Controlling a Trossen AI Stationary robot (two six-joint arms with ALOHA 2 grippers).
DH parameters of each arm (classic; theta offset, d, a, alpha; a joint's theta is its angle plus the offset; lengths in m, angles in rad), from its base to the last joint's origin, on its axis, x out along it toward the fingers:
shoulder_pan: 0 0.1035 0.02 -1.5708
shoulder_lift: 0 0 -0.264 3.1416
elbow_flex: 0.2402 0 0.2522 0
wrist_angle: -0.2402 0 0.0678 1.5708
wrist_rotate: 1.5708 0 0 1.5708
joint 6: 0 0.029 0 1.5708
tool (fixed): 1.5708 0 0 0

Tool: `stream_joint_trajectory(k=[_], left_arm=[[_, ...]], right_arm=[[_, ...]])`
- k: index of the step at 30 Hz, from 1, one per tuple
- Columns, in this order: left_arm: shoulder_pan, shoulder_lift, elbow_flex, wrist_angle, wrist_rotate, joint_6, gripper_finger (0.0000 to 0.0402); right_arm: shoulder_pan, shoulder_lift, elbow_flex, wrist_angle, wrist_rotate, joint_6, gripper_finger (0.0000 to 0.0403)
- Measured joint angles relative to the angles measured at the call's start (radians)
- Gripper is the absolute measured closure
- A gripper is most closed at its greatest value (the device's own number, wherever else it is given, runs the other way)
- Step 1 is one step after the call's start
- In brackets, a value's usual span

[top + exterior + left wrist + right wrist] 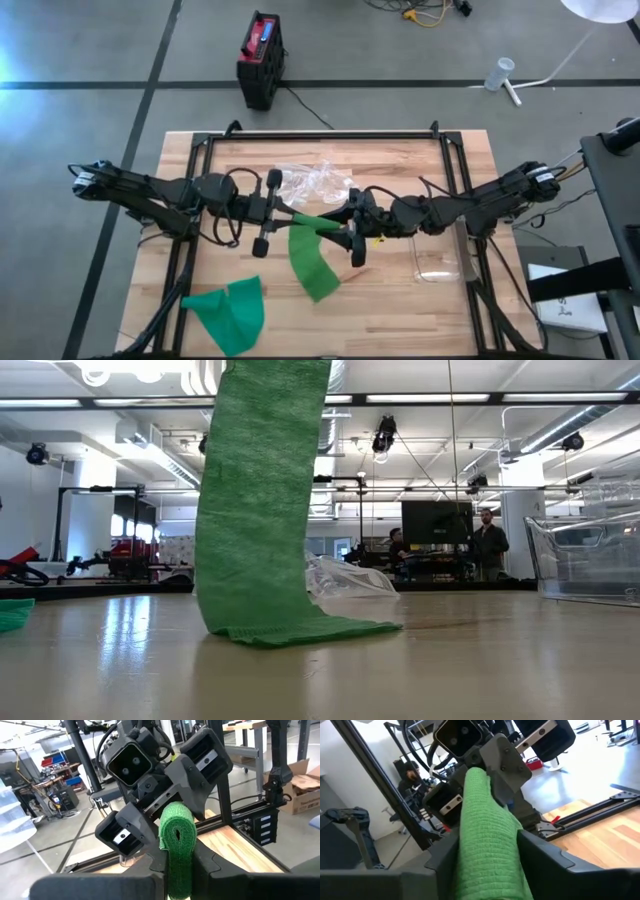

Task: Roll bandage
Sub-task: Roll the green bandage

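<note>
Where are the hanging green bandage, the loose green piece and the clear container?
hanging green bandage [262, 500], low view, middle of the hanging strip.
loose green piece [232, 312], high view, centre of the crumpled cloth.
clear container [438, 258], high view, its bare floor.

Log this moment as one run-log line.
left gripper: shut on bandage roll | right gripper: around bandage strip | strip end: on table

- The green bandage [312, 258] is a woven strip, partly wound into a small roll [175, 827] at its raised end.
- From the roll it hangs down as a flat band [262, 500].
- Its free tail lies folded on the desk [480, 660], near the middle.
</note>
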Motion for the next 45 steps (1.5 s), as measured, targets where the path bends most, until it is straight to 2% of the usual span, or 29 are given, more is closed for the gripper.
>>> stream_joint_trajectory(k=[7,13,16,22,26,29,31,34,37,38,45], left_arm=[[0.001,0.0,-0.004,0.001,-0.008,-0.031,0.035],[0.001,-0.002,-0.007,0.001,-0.011,-0.132,0.0302],[0.001,-0.003,-0.008,0.006,-0.011,-0.189,0.0263],[0.01,0.006,-0.008,0.029,-0.092,-0.336,0.0186],[0.015,0.013,-0.008,0.026,-0.097,-0.356,0.0165],[0.018,0.013,-0.008,0.019,-0.097,-0.356,0.018],[0.019,0.013,-0.008,0.014,-0.095,-0.354,0.0208],[0.018,0.013,-0.008,0.007,-0.089,-0.338,0.0274],[0.018,0.013,-0.008,-0.01,-0.078,-0.321,0.036],[0.018,0.013,-0.008,-0.015,-0.078,-0.323,0.0376],[0.017,0.002,-0.009,-0.006,-0.075,-0.373,0.0373]], right_arm=[[0.0,0.0,-0.002,0.0,0.028,-0.055,0.0301],[0.001,0.0,-0.002,-0.008,0.047,-0.126,0.0353],[0.0,0.0,-0.002,-0.009,0.052,-0.166,0.0361],[0.0,0.0,-0.002,-0.023,0.113,-0.241,0.0358],[0.0,0.0,0.003,-0.046,0.115,-0.245,0.0358],[0.001,0.0,0.005,-0.066,0.106,-0.247,0.0358],[0.003,0.0,0.007,-0.074,0.096,-0.253,0.0357],[0.007,0.0,0.007,-0.077,0.099,-0.253,0.0354],[0.011,0.0,0.007,-0.085,0.099,-0.259,0.0344],[0.012,-0.002,0.007,-0.092,0.098,-0.266,0.0338],[0.036,-0.064,0.011,-0.186,0.1,-0.417,0.0272]])
